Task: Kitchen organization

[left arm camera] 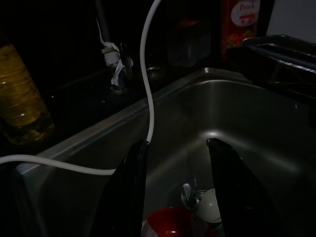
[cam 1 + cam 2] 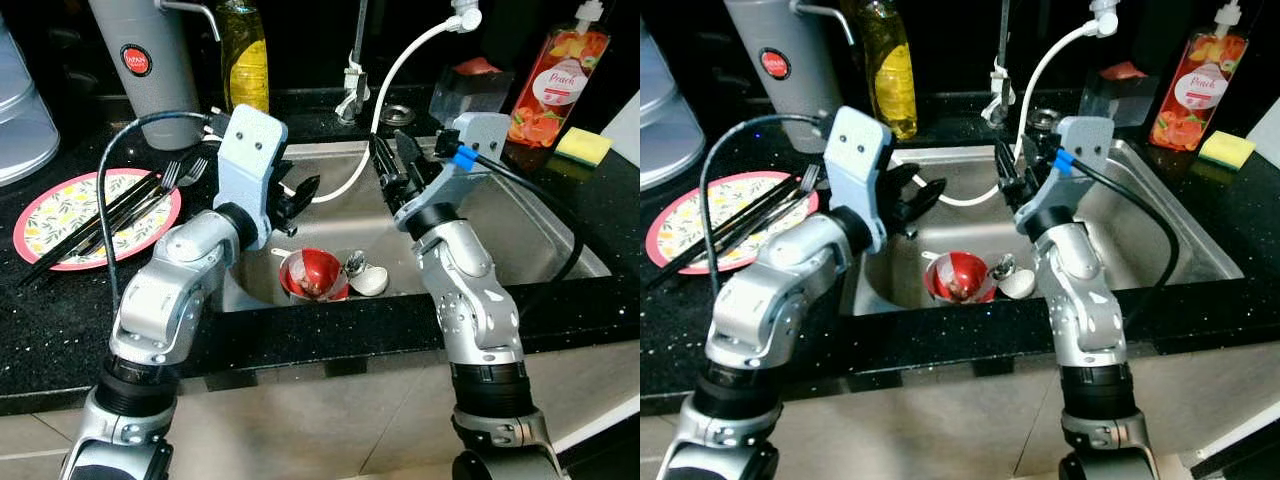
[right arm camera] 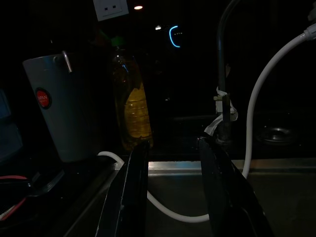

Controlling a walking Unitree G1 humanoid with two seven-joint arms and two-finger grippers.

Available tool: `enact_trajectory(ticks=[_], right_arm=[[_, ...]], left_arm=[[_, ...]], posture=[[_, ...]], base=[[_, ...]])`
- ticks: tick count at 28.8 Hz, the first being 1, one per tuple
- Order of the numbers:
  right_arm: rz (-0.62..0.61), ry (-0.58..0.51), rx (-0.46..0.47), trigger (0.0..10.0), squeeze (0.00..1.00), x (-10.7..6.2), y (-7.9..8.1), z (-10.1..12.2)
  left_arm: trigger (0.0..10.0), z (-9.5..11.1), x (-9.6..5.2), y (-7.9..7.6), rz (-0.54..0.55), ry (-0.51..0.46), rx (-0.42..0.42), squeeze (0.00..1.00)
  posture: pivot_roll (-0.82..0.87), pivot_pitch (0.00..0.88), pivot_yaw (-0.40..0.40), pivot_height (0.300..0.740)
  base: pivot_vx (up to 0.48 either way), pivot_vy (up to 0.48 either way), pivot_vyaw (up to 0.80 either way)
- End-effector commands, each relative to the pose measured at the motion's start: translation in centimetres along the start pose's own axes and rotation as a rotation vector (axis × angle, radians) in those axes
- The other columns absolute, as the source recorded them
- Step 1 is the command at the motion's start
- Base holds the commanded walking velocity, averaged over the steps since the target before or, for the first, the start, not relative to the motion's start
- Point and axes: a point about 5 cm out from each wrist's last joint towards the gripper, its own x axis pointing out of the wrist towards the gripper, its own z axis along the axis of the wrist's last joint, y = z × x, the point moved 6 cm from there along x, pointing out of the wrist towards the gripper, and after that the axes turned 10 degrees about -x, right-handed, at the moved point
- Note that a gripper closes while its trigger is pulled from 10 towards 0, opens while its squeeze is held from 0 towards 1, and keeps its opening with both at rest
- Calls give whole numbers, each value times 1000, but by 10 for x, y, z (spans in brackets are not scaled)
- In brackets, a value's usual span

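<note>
End effectors (image 2: 300,203) above sink (image 2: 520,215), beside hose (image 2: 385,90)

sharp, evenly lit head views; dark, murky wrist views

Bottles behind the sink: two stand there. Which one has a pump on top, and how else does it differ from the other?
The red bottle labelled Peach, right of the tap, beside the yellow sponge. The other, the bottle of yellow liquid, stands left beside the grey jug.

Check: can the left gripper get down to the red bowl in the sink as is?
Probably yes. The left gripper hangs open above the sink, with the red bowl just below and nothing between. The white hose runs beside it and might snag.
</note>
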Motion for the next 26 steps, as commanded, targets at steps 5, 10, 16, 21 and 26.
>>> enact_trajectory(ticks=[5, 10, 16, 21, 26], right_arm=[[16, -4, 4, 10000, 0, 1, 5, 3], [6, -3, 6, 10000, 0, 0, 3, 2], [19, -3, 11, 10000, 0, 2, 6, 2], [21, -6, 10, 10000, 0, 3, 6, 2], [18, -5, 10, 10000, 0, 2, 6, 2]], left_arm=[[10000, -1, -3, -1, -4, 9, 14, 0], [10000, -3, -2, -5, -11, 16, 20, 0], [10000, -4, -3, -2, 7, 23, 40, 0], [10000, -4, -3, 1, 15, 26, 44, 0], [10000, -3, -2, 5, 30, 31, 55, 0]], posture=[[201, 10, -6, 740], [202, 10, -6, 740], [213, 8, -15, 740], [213, 8, -13, 740], [207, 8, -12, 740]], base=[[0, 0, 0], [0, 0, 0], [0, 0, 0], [0, 0, 0], [0, 0, 0]])
